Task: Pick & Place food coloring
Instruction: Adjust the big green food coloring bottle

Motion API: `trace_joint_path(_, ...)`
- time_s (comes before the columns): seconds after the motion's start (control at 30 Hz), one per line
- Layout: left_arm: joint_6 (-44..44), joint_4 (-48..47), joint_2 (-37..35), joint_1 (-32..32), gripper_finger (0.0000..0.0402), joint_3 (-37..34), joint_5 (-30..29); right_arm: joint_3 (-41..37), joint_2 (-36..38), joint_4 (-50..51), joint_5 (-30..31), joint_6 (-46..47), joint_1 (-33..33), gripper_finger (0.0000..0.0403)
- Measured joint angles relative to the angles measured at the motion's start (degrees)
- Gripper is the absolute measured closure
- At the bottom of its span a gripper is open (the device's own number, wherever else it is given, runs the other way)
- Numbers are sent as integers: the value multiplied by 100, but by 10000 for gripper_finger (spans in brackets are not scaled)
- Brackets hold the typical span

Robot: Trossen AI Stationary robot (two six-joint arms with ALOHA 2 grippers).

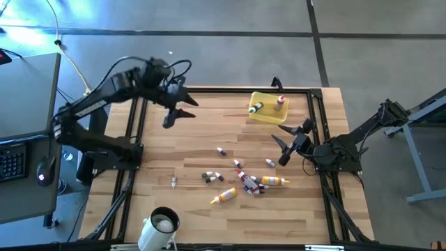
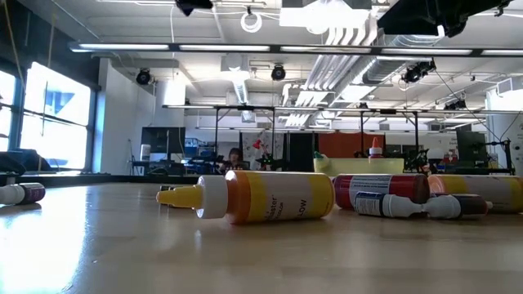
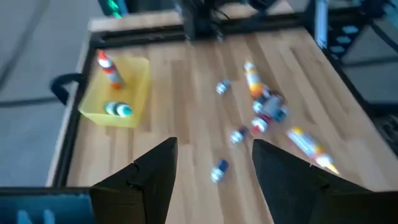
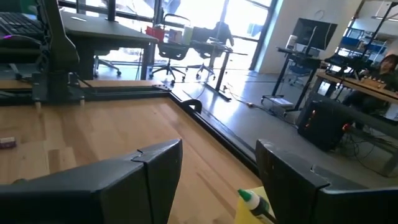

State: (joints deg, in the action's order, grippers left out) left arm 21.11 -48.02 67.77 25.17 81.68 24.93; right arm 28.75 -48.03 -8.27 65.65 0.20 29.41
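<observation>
Nearest the low camera lay a yellow bottle (image 2: 265,197) on its side, filling the middle of the frame, white cap pointing left, with a red-labelled bottle (image 2: 380,189) and a small dark vial (image 2: 400,205) just beside it at the right. From above, the food coloring (image 1: 245,180) was scattered across the lower middle of the wooden table (image 1: 202,125): a loose cluster of small bottles, a few stray vials to the left of it, and two bottles already in the yellow tray (image 1: 268,113) at upper centre. A white mug (image 1: 162,226) stood at the bottom edge. The left gripper (image 1: 178,106) hung over the upper left of the table, fingers spread and holding nothing; the right gripper (image 1: 287,141) hovered just right of the cluster, below the tray, likewise spread and empty. These bottles looked light, hard and smooth, round enough to roll away under a glancing touch, and crowded enough that neighbours might be nudged. The safest hold seemed across the middle of a bottle's body, fingers square to its length, starting with one at the cluster's edge.
</observation>
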Motion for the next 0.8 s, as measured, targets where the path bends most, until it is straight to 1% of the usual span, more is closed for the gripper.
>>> trace_joint_path(0.07,-284,911,-252,0,195,-750,1,0,0,-3,-35,3,0,204)
trace_joint_path(0.17,-563,1978,-549,-6,195,-1647,25,0,0,-4,-205,2,0,204)
trace_joint_path(0.23,-796,2438,-674,-4,195,-2168,84,0,0,2,-515,-2,-3,204)
trace_joint_path(0.33,-1076,3078,-687,-5,195,-2887,325,0,0,7,-1134,-4,-51,204)
trace_joint_path(0.43,-1258,3922,-687,-7,195,-3491,547,0,-1,15,-1358,7,-169,204)
trace_joint_path(0.57,-1279,4541,-610,-7,195,-4094,567,2,-162,132,-1464,259,-492,204)
trace_joint_path(0.67,-1275,4849,-607,-7,195,-4330,577,2,-501,121,-2063,410,-908,204)
trace_joint_path(0.8,-1258,4872,-608,-7,195,-4390,575,2,-1166,-473,-2995,473,-1605,204)
